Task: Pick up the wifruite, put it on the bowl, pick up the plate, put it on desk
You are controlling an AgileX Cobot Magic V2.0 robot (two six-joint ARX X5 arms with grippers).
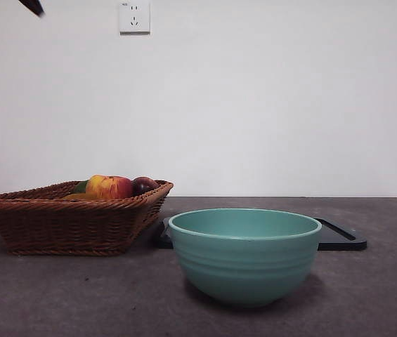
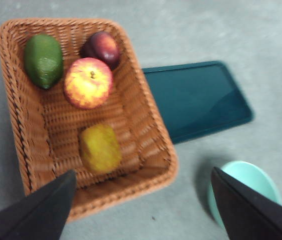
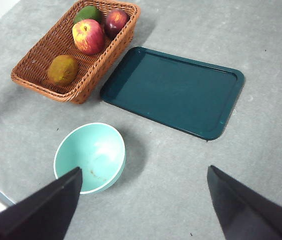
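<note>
The wifruite (image 2: 99, 148), a small brown-tan oval fruit, lies in the brown wicker basket (image 2: 156, 131) and also shows in the right wrist view (image 3: 63, 69). My left gripper (image 2: 143, 172) hangs open and empty above the basket's near end, well above the fruit. The teal-green bowl (image 1: 244, 254) stands empty on the dark grey desk (image 1: 374, 295); it also shows in the right wrist view (image 3: 90, 156). The plate (image 3: 173, 90), a flat dark teal rectangle, lies on the desk behind the bowl, to the right of the basket. My right gripper (image 3: 144, 168) is open and empty, high above the desk.
The basket (image 1: 57, 225) also holds a red-yellow apple (image 2: 88, 82), a dark purple fruit (image 2: 102, 47) and a green fruit (image 2: 43, 60). Two black tips (image 1: 33, 5) show at the front view's top left corner. A wall socket (image 1: 134, 16) sits on the white wall.
</note>
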